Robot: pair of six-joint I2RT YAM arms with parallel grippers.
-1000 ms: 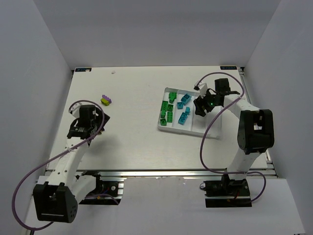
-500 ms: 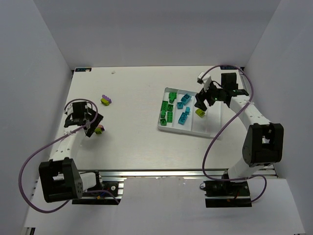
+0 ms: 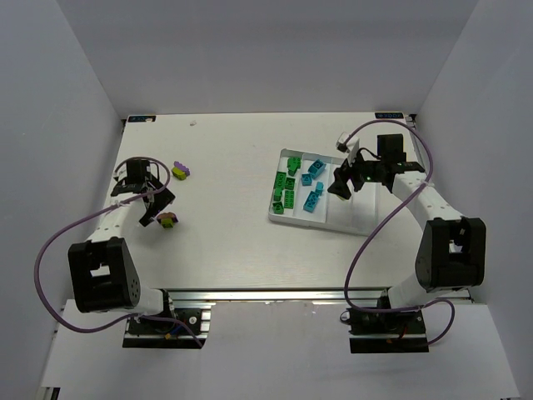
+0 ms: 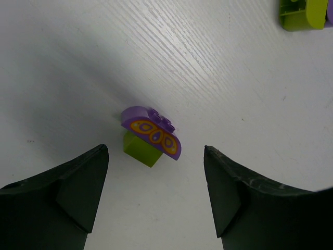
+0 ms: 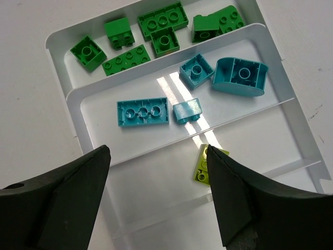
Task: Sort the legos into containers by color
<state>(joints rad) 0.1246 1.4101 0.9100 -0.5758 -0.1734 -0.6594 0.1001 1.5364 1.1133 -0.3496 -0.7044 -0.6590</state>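
Half sorted, seemingly. Overhead: left gripper point(image 3: 155, 212) spread just beside purple-over-lime stacked plastic brick point(image 3: 167, 220) on white table point(image 3: 233, 242), well apart from white ridged plastic tray point(image 3: 329, 217). Left wrist: centre fingers point(image 4: 78, 192) astride brick, lower, pinch flat sides. Right wrist: right gripper point(image 5: 157, 156) spread above tray, small lime plastic brick point(image 5: 207, 165) lying in third compartment.

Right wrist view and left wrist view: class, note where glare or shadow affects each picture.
Right wrist view: white glare streaks cross the tray floor beside the teal bricks. Left wrist view: a soft shadow darkens the table at upper left; the purple brick is sharp.
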